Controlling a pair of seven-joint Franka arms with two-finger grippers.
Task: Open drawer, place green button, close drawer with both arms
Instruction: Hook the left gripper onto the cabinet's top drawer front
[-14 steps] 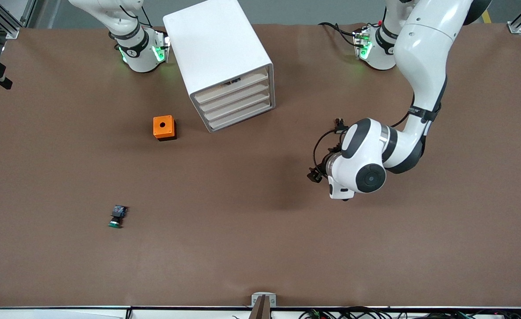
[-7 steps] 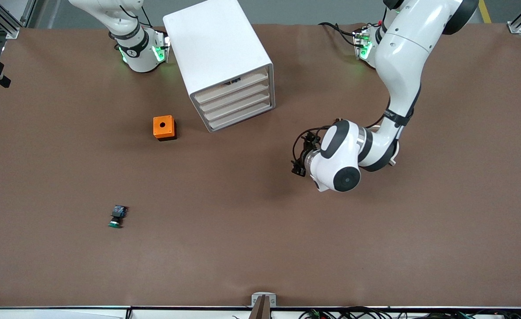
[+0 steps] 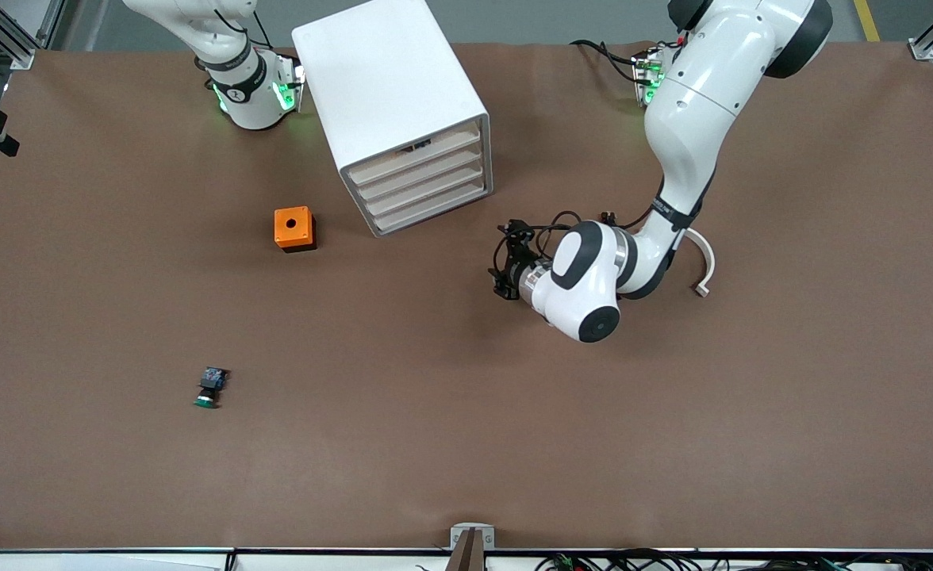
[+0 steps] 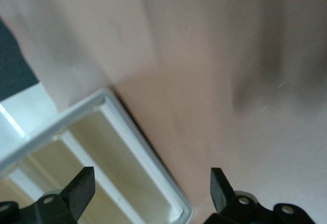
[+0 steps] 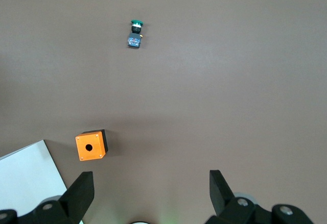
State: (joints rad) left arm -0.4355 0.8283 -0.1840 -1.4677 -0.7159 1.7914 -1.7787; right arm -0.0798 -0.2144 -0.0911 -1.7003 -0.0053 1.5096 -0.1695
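Brown table: left gripper (image 3: 503, 266) open at cabinet's (image 3: 391, 103) 4 o'clock, right gripper (image 5: 148, 193) open, waiting high; drawer (image 3: 433, 205) likely light, slick, grab front lip; button (image 3: 209, 388) tiny.

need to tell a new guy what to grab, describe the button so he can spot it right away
Start at the white drawer cabinet, then the orange box beside it toward the right arm's end. The button lies alone on the brown table, much nearer the front camera than that box. It is tiny, with a round green cap, black body and bluish rear end.
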